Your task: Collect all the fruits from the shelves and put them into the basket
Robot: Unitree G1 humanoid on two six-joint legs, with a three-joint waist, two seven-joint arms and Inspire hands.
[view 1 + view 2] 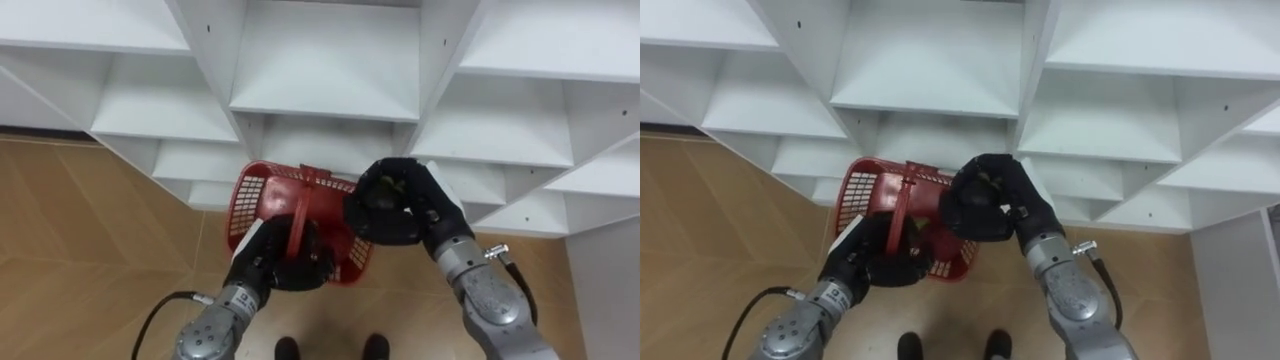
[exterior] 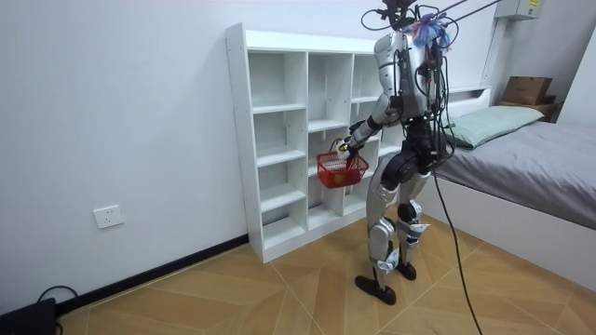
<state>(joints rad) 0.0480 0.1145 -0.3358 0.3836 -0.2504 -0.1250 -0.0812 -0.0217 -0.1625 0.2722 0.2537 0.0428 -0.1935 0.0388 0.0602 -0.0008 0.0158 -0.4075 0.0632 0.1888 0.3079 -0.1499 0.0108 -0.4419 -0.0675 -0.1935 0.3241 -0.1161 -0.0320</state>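
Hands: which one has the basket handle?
The left hand, fingers curled round the red basket's handle. The right hand is above the basket, off the handle, curled round what looks like a small fruit.

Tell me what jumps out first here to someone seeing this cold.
The red basket stands out, hanging by its handle from the left robot hand before the white shelf unit. Just over it, the right robot hand curls round a small yellowish item.

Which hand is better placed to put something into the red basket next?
Right, probably. The right hand is over the red basket, fingers curled round what looks like a small yellowish fruit; the left hand is taken up gripping the basket's handle.
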